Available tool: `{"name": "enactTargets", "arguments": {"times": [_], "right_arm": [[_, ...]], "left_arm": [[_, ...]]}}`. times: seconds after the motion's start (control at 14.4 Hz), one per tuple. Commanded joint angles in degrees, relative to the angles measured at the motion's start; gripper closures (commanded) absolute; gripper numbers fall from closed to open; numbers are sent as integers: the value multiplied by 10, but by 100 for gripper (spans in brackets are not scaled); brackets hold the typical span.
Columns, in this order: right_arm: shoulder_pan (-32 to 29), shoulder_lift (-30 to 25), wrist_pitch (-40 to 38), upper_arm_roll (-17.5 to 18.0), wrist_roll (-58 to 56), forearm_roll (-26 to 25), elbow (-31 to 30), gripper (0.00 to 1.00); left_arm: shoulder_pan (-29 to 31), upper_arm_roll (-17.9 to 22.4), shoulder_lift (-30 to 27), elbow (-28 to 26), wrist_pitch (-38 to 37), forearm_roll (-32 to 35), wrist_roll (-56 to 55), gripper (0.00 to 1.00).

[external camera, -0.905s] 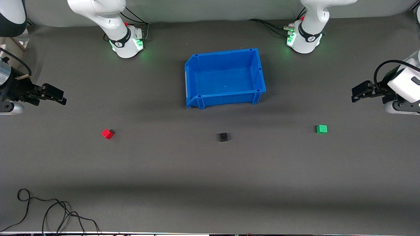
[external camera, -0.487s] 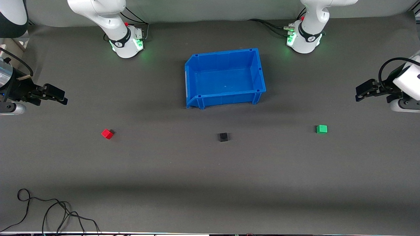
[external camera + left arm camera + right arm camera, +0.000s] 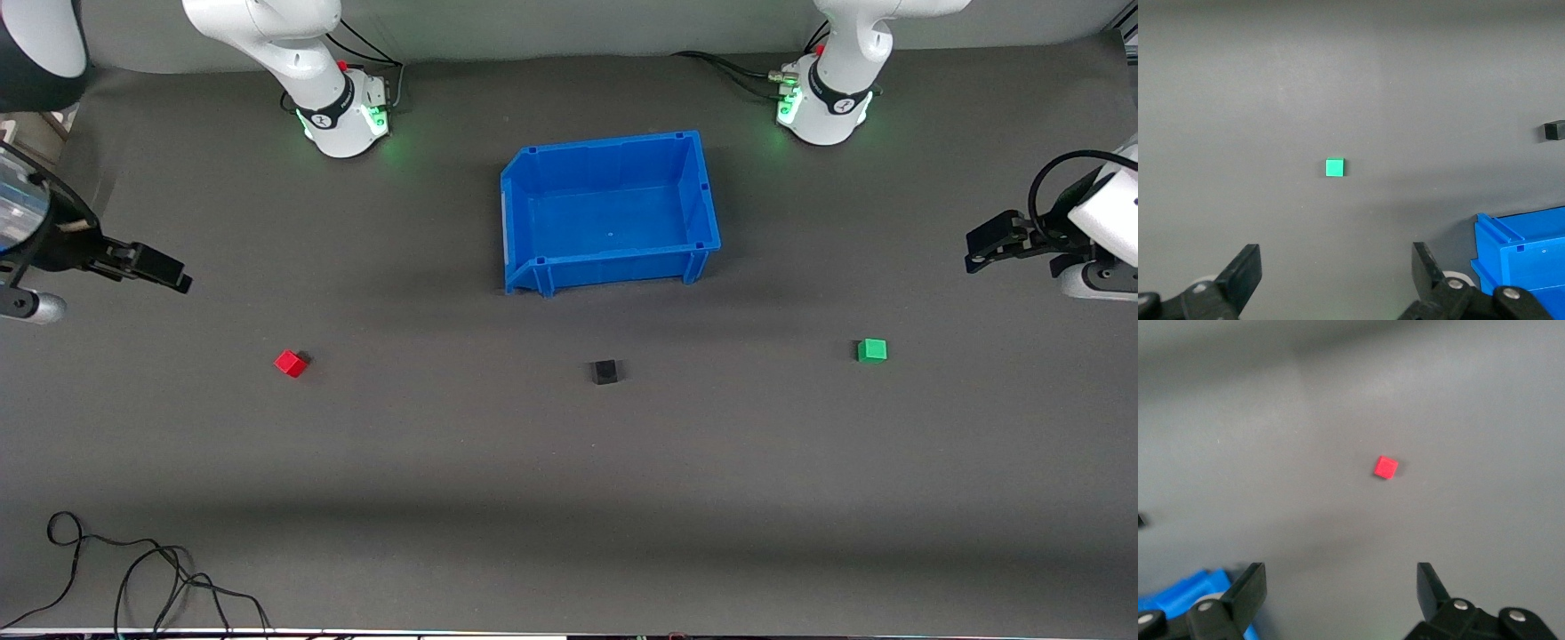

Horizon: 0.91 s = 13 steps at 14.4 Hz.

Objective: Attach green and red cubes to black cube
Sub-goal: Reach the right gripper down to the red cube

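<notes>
The black cube [image 3: 605,372] sits on the grey table, nearer the front camera than the blue bin. The red cube [image 3: 290,363] lies toward the right arm's end; it also shows in the right wrist view [image 3: 1385,467]. The green cube [image 3: 871,350] lies toward the left arm's end; it also shows in the left wrist view [image 3: 1334,167], where the black cube [image 3: 1554,131] is at the edge. My right gripper [image 3: 169,277] is open and empty, up over the table near the red cube. My left gripper [image 3: 978,256] is open and empty, up over the table near the green cube.
An empty blue bin [image 3: 702,191] stands mid-table, between the arm bases and the black cube. A loose black cable [image 3: 151,578] lies at the near edge toward the right arm's end. The arm bases [image 3: 342,116] stand along the table's back edge.
My right gripper has shifted slightly toward the red cube and lower in the view. My left gripper has drawn back a little toward the table's end. The cubes have not moved.
</notes>
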Motion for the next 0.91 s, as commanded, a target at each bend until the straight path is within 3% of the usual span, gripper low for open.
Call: {"name": "enactTargets", "arguments": {"times": [0.0, 0.21, 0.42, 0.84], "right_arm": [[-2, -13, 64, 3, 96, 19, -69, 0], [-3, -6, 124, 2, 107, 19, -116, 1], [-14, 20, 127, -2, 143, 19, -132, 1], [-21, 63, 145, -1, 329, 18, -149, 1]], "left_arm": [[-12, 9, -6, -7, 0, 3, -2, 0], [-9, 10, -2, -7, -2, -1, -24, 0], [10, 12, 4, -7, -24, -23, -154, 0], [45, 12, 20, -17, -40, -59, -450, 0]]}}
